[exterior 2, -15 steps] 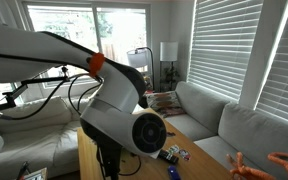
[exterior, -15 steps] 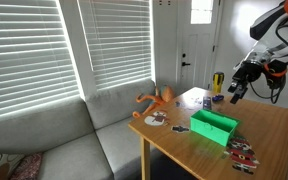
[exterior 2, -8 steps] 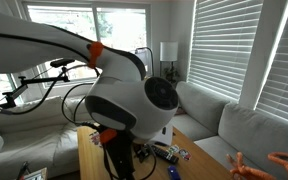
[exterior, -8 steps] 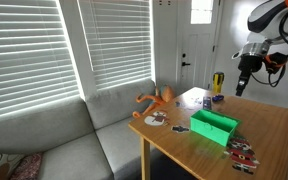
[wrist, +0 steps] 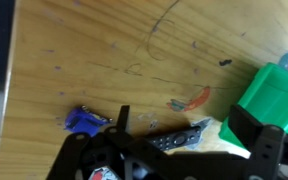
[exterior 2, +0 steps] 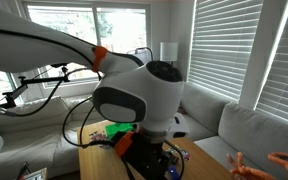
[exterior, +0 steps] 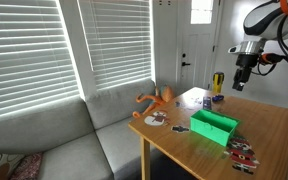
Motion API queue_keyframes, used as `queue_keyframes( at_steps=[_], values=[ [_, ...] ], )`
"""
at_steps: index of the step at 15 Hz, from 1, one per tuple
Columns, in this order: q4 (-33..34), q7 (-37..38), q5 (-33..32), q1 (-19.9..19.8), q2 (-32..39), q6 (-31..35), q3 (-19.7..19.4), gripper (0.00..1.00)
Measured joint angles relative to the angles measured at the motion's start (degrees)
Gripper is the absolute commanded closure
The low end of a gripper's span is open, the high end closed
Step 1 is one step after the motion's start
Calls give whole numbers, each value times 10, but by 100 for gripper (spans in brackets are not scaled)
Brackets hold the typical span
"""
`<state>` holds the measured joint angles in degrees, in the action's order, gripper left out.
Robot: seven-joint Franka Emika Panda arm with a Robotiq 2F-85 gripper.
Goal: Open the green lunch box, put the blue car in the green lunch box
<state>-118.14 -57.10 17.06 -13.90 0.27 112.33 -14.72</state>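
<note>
On the table (exterior: 269,125), the green lunch box (exterior: 215,126) lies flat, diagonally.

An exterior view stands far off beyond the sofa (exterior: 64,145), facing the table (exterior: 274,120). An exterior view sits close behind the arm (exterior 2: 134,95), facing the blinds (exterior 2: 274,60). The wrist view looks down from close, sharing the green lunch box (wrist: 279,95) with the far view.
</note>
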Motion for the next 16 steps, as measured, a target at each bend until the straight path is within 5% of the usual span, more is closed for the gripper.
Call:
queue_keyframes(
  at_steps=[11,16],
  values=[
    [-5,-202,-38,0,60,284,28,0],
    [-10,-236,-36,-1,86,316,48,0]
  ],
)
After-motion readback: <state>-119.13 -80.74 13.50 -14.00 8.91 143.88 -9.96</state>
